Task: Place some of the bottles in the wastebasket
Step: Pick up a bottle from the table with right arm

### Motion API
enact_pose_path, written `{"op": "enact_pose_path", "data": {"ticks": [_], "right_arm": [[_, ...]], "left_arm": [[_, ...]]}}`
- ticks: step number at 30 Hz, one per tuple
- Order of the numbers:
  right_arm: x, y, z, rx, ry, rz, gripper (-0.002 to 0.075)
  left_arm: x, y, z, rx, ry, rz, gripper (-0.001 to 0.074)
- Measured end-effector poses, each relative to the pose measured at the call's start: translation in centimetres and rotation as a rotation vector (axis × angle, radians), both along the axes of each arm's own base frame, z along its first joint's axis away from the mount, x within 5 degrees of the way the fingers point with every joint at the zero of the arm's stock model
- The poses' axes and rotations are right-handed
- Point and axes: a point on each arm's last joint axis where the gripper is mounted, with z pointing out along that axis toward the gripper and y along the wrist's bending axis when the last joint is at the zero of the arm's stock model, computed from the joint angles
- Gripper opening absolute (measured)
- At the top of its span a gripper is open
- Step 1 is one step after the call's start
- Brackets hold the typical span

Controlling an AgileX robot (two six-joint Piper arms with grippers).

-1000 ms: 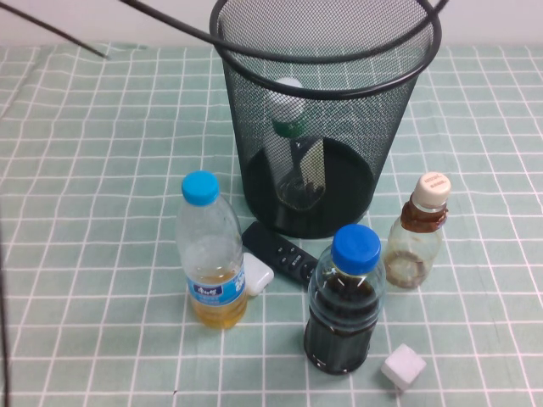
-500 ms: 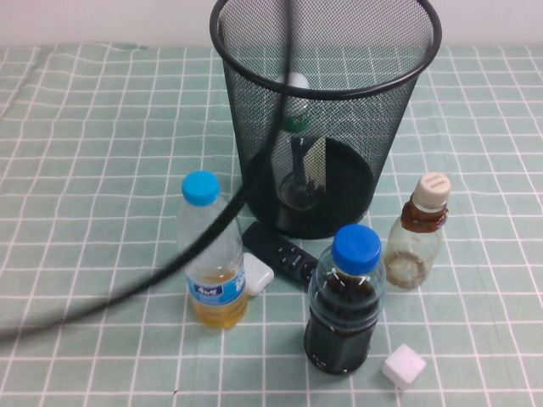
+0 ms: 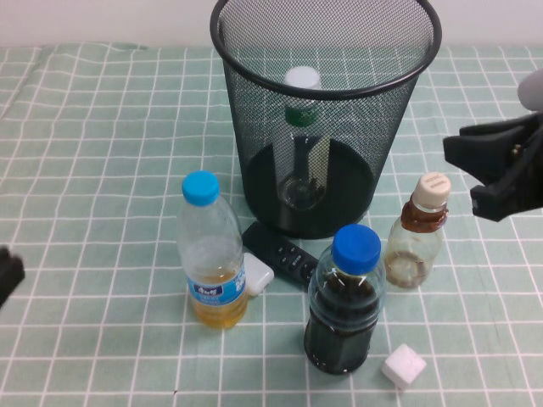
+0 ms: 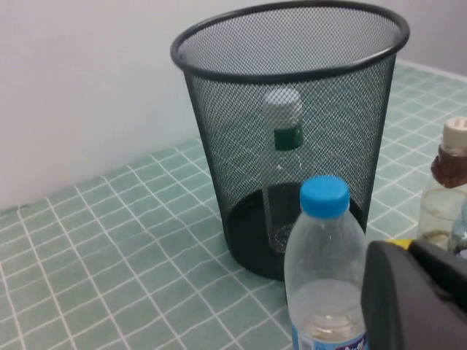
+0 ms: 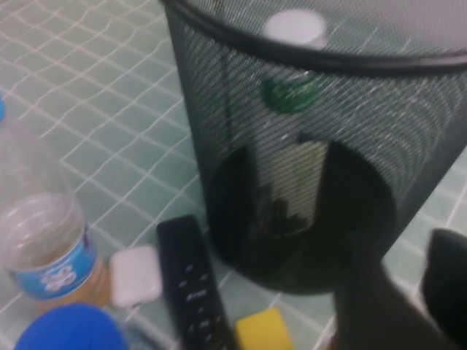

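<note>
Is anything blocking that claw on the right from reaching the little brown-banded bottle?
Nothing visible does. The right gripper hangs open just right of and above the cream-capped bottle, with bare tablecloth between them. The wastebasket, already holding the white-capped bottle, stands behind-left. The left gripper sits at the far left edge.

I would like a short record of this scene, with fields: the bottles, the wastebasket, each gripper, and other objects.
in wastebasket: white-capped bottle, upright inside the wastebasket
on table: cream-capped bottle, upright, to the right of the wastebasket
right gripper: open, at the right edge, just beside the cream-capped bottle, holding nothing
left gripper: at the left edge, away from the bottles
other bottles: yellow-liquid bottle; dark-liquid bottle
other objects: black remote, white case, white cube
</note>
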Motion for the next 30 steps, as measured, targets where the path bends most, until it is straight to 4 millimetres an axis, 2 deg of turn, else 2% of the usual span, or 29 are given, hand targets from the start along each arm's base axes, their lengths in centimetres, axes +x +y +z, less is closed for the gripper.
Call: {"op": "enact_pose_path", "data": {"ticks": [5,7,10,17,23,25,29,30], "right_arm": [[0.6,-0.1,0.0,-0.012,-0.071,-0.043,0.044],[1.0,0.0,-0.4,-0.017,-0.062,-0.053,0.0506],[2.1,0.3,-1.8,-0.031,-0.016,-0.06,0.0539],[5.1,1.1,-5.4,-0.069,0.077,-0.092,0.0551],[6.5,2.5,-8.0,-0.112,0.109,-0.068,0.0533],[6.7,2.7,-8.5,-0.117,0.118,-0.067,0.0472],[6.9,2.8,-8.8,-0.118,0.128,-0.07,0.0262],[6.9,2.8,-8.8,-0.118,0.128,-0.07,0.0265]], "left_arm": [[-1.5,1.2,-4.8,-0.143,-0.143,0.034,-0.0003],[-1.7,1.4,-6.6,-0.173,-0.179,0.046,-0.0003],[-1.7,1.5,-9.3,-0.173,-0.168,0.054,-0.0003],[-1.1,1.2,-13.9,-0.111,-0.063,0.059,-0.0003],[-1.1,1.2,-14.8,-0.098,-0.042,0.059,-0.0004],[-1.1,1.2,-14.8,-0.098,-0.042,0.059,-0.0004],[-1.1,1.2,-14.8,-0.1,-0.041,0.059,-0.0004],[-1.1,1.2,-14.8,-0.1,-0.041,0.059,-0.0004]]}}
